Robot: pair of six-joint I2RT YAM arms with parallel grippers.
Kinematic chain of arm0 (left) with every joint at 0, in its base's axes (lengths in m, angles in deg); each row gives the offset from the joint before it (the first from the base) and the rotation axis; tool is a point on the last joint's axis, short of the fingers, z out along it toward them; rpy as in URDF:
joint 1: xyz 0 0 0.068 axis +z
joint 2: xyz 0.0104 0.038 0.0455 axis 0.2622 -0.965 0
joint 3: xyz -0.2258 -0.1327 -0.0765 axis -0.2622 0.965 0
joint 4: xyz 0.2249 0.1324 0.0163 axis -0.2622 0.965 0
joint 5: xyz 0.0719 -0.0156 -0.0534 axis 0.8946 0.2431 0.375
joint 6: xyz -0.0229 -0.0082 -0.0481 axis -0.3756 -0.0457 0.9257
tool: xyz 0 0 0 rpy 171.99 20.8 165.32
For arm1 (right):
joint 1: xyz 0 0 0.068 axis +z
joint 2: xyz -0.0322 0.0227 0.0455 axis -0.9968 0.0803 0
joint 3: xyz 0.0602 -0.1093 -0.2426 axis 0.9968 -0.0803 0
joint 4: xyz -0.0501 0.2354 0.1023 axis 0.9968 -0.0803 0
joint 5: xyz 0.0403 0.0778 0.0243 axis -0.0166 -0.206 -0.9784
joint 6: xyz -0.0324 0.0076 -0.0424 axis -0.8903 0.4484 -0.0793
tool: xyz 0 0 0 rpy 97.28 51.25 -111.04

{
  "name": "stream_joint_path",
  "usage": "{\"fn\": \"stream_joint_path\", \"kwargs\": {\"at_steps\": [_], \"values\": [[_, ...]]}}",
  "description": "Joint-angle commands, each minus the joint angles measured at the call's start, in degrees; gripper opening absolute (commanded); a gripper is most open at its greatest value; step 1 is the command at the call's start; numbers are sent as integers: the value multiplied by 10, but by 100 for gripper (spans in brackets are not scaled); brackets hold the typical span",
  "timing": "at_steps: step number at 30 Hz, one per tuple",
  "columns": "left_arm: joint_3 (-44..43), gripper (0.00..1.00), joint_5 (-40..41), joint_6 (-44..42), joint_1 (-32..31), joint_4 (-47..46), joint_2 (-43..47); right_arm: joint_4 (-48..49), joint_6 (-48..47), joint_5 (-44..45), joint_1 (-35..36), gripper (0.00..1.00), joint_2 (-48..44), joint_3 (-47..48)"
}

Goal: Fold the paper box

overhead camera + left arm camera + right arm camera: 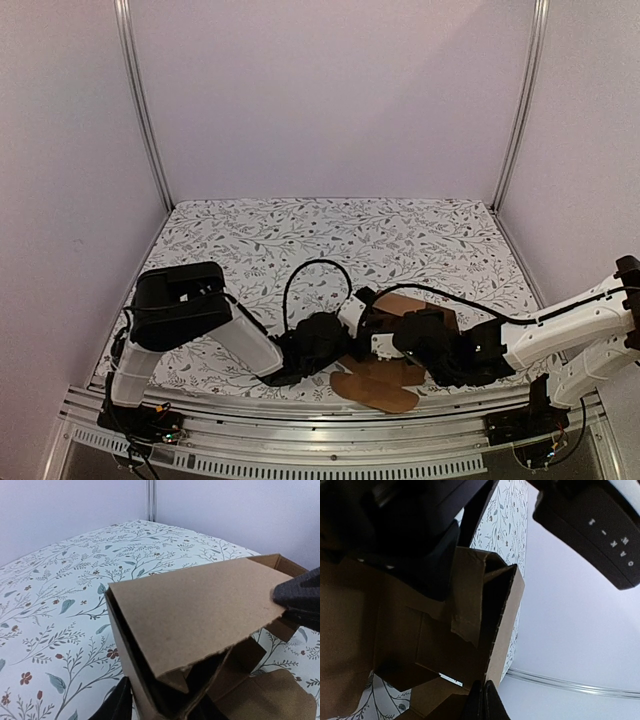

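The paper box is brown corrugated cardboard, partly folded, near the table's front edge between both arms. One flap lies flat toward the front. In the left wrist view a wide flap leans over the box's open inside. My left gripper straddles the near side wall, one finger outside, and is closing on it. My right gripper is shut, pinching the upper edge of an upright wall. It shows as a dark shape at the flap's right end.
The table has a floral cloth. Pale walls and metal posts close in the back and sides. An aluminium rail runs along the front edge. A black cable loops above the left wrist.
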Motion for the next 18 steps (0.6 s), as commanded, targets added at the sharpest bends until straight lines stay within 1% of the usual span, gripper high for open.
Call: {"fn": "stream_joint_path", "kwargs": {"at_steps": [1, 4, 7, 9, 11, 13, 15, 18], "values": [[-12, 28, -8, 6, 23, -35, -14, -32, 13, -50, 9, 0, 6, 4], [-9, 21, -11, 6, 27, -46, -18, -37, 16, -53, 9, 0, 6, 5], [-8, 15, 16, 12, 27, -55, -20, -47, 22, -52, 9, 0, 5, 11], [-2, 17, 29, 17, 25, -72, -20, -62, 34, -51, 9, 0, 5, 22], [0, 17, 22, 18, 25, -79, -20, -73, 45, -56, 9, 1, 5, 33], [1, 17, 11, 16, 26, -79, -20, -89, 51, -68, 8, 7, 4, 38], [0, 17, 4, 11, 26, -75, -20, -116, 55, -77, 8, 16, 2, 43], [2, 15, -2, 5, 26, -71, -18, -208, 63, -116, -4, 39, -23, 74]]}}
